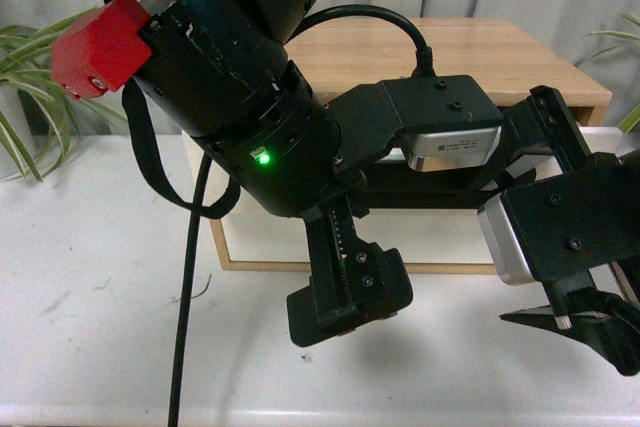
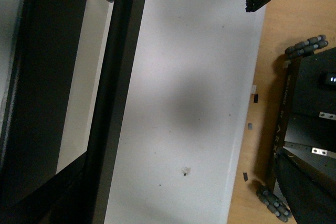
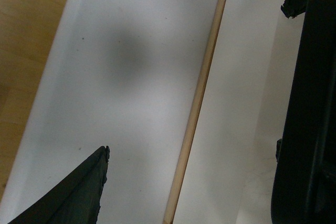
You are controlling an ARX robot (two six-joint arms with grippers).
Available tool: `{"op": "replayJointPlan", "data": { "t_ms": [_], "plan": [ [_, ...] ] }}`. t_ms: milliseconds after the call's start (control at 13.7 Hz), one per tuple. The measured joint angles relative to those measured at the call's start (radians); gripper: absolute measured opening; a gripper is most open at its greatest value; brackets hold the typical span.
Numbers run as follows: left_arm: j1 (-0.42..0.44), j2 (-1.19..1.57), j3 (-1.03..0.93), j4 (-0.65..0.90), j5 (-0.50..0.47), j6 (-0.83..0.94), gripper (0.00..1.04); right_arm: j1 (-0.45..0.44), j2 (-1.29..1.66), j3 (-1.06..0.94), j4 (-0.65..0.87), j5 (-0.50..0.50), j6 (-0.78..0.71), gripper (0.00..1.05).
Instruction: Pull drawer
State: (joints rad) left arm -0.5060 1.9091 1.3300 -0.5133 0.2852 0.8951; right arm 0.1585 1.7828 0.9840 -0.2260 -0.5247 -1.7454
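Note:
The drawer's white front [image 1: 262, 235] with its light-wood lower edge shows below the cabinet's wooden top [image 1: 470, 57]. Both arms partly hide the black bar handle. My left gripper [image 1: 345, 312] hangs open just in front of the drawer's lower edge, over the table. My right gripper [image 1: 590, 322] is open at the lower right, also in front of the cabinet. In the right wrist view the gripper [image 3: 194, 77] spans the wood edge [image 3: 199, 103], with the white front [image 3: 236, 103] beside it. In the left wrist view the gripper [image 2: 173, 98] holds nothing over the table.
The white table [image 1: 90, 277] carries the cabinet. Green plants stand at the far left [image 1: 25, 67] and far right [image 1: 630, 117]. The left wrist view shows the wooden floor [image 2: 268, 77] and the robot's wheeled base [image 2: 310, 103] past the table edge.

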Motion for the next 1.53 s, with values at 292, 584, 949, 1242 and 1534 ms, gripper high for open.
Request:
{"op": "replayJointPlan", "data": {
  "t_ms": [292,584,949,1242,1534],
  "plan": [
    [-0.056,-0.118,-0.145,0.007,-0.004,-0.034,0.98,0.032,-0.19,-0.195,-0.008,0.048,0.021,0.98],
    [-0.062,-0.165,-0.195,0.002,0.008,-0.031,0.98,0.052,-0.236,-0.22,-0.061,0.049,0.023,0.98],
    [-0.065,-0.188,-0.228,0.008,0.01,-0.027,0.98,0.063,-0.259,-0.249,-0.056,0.049,0.024,0.98],
    [-0.065,-0.187,-0.229,0.025,0.002,-0.041,0.98,0.064,-0.245,-0.27,0.035,0.041,0.02,0.98],
    [-0.06,-0.188,-0.22,0.019,0.008,-0.052,0.98,0.065,-0.245,-0.269,0.048,0.035,0.02,0.98]
  ]
}}
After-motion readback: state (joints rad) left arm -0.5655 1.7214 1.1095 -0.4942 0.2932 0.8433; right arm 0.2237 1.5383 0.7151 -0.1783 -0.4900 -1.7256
